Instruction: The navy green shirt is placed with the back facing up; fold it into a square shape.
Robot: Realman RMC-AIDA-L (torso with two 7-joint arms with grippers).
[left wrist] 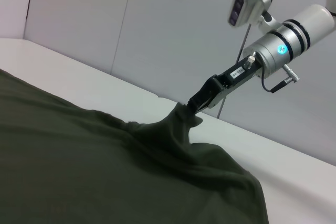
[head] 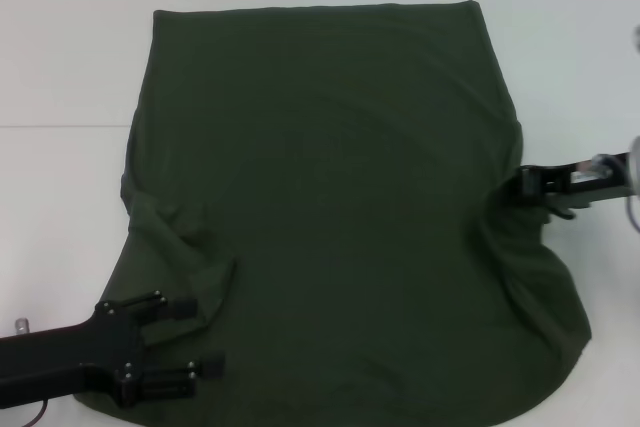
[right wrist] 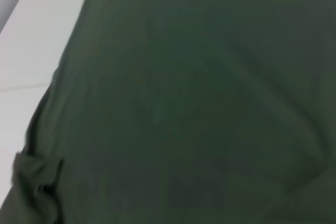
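shirt: one navy green shirt (head: 350, 217), lying spread over the white tabletop (head: 60, 57), plain side up, no print showing. Far edge straight, near corners rumpled.
shirt position: covers the middle of the tabletop, far hem toward the far side, near-left and near-right parts bunched.
containers: no container in view, the shirt lies straight on the tabletop.
count: 1 shirt, 2 claws, 1 tabletop.
my left claw (head: 190, 339): near-left corner, over the shirt's near-left edge, fingers spread apart, one finger (head: 170, 305) by a folded flap of cloth, the other (head: 200, 367) nearer. Nothing pinched between them.
my right claw (head: 527, 183): at the shirt's right edge, about mid-depth, pressed together on a pinch of the shirt; in the left wrist view the cloth rises in a small peak up to the claw tip (left wrist: 197, 103).
right side cloth: lifted off the tabletop at the pinch, creases running from it toward the near right.
right wrist view: only shirt fabric and a strip of tabletop (right wrist: 31, 40).
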